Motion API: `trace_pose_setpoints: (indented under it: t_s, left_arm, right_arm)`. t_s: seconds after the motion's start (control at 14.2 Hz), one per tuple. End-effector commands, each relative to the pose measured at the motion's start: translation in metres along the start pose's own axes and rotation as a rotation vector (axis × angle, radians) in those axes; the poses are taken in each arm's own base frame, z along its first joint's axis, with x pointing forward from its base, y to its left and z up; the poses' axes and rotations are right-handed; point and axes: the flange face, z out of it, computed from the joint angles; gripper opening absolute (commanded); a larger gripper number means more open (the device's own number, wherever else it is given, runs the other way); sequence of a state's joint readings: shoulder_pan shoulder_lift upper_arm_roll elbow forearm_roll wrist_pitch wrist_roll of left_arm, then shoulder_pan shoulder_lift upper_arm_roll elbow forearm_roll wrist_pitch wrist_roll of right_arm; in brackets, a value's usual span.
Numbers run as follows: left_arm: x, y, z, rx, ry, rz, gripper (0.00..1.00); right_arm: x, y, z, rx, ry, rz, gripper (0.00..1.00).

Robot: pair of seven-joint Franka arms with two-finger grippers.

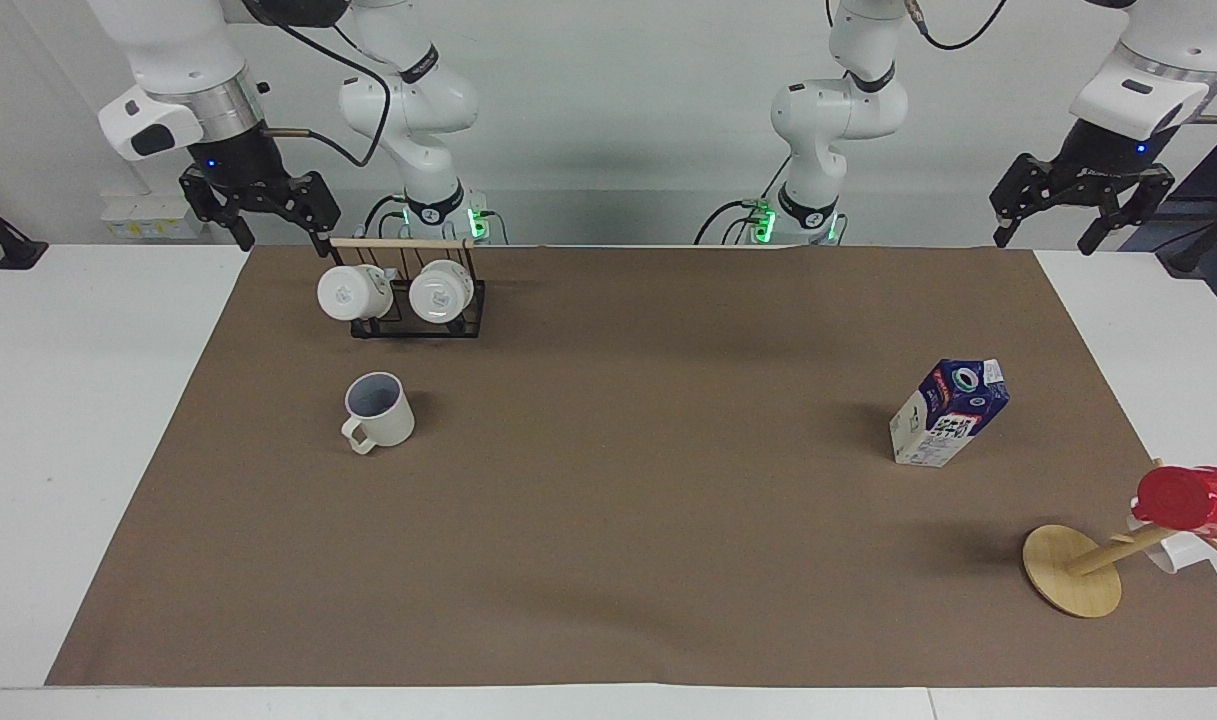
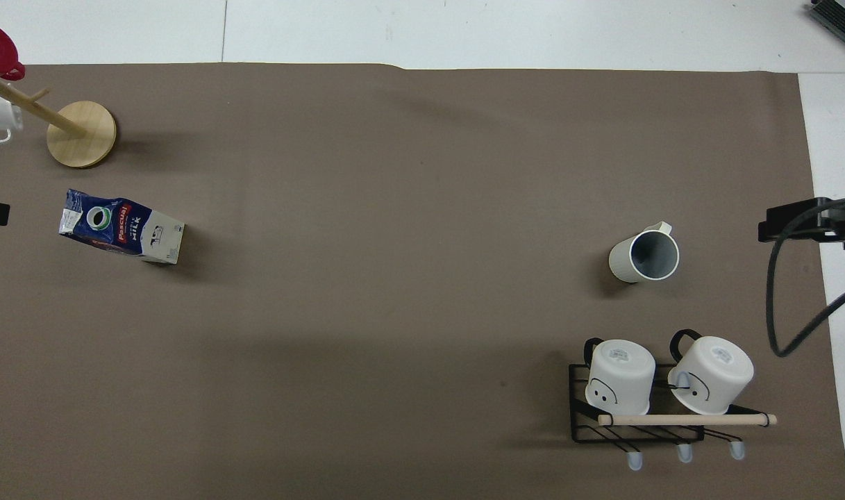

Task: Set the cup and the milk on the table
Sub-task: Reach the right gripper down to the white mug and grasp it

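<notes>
Worktop [image 1: 58,400], white with a wide brown mat; both task items stand upright on the mat already, well apart

Milk [image 1: 949,413] toward the left arm's end, nearer the robots than the wooden mug tree [image 1: 1071,584]

Cup [image 1: 378,411] toward the right arm's end, mouth up, farther from the robots than the black rack [image 1: 418,300] with two white mugs

Right end effector [image 1: 260,205]: raised beside the rack, fingers spread, empty. Left end effector [image 1: 1080,200]: raised at the worktop's robot-side edge, spread, empty

Judgement: nothing picked or placed yet; reach down to the cup, right arm keeping off the rack's wooden rail
</notes>
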State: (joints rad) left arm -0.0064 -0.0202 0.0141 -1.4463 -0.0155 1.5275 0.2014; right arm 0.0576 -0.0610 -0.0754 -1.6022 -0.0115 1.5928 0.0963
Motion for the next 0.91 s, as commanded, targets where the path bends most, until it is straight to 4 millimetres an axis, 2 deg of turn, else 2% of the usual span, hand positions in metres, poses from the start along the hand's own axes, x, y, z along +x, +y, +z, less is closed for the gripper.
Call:
trace_pose_setpoints:
  t_s: [0.0, 0.14, 0.42, 0.56, 0.84]
  left_arm:
    - [-0.005, -0.002, -0.004, 0.01, -0.01, 0.001, 1.0]
    - [-0.005, -0.002, -0.004, 0.008, -0.01, 0.001, 1.0]
    - [-0.005, -0.002, -0.004, 0.008, -0.01, -0.001, 1.0]
    - [-0.005, -0.002, -0.004, 0.01, -0.01, 0.001, 1.0]
    - [-0.005, -0.002, -0.004, 0.01, -0.01, 0.001, 1.0]
  right_arm:
    - [-0.002, -0.002, 0.016, 0.008, 0.005, -0.022, 1.0]
    - [-0.003, -0.011, 0.038, 0.006, -0.023, -0.033, 1.0]
    - [0.007, -0.014, 0.084, 0.005, -0.029, -0.036, 1.0]
    - [0.011, -0.058, 0.111, 0.007, -0.017, -0.095, 1.0]
    - [0.037, -0.097, 0.183, 0.001, 0.007, -0.098, 1.0]
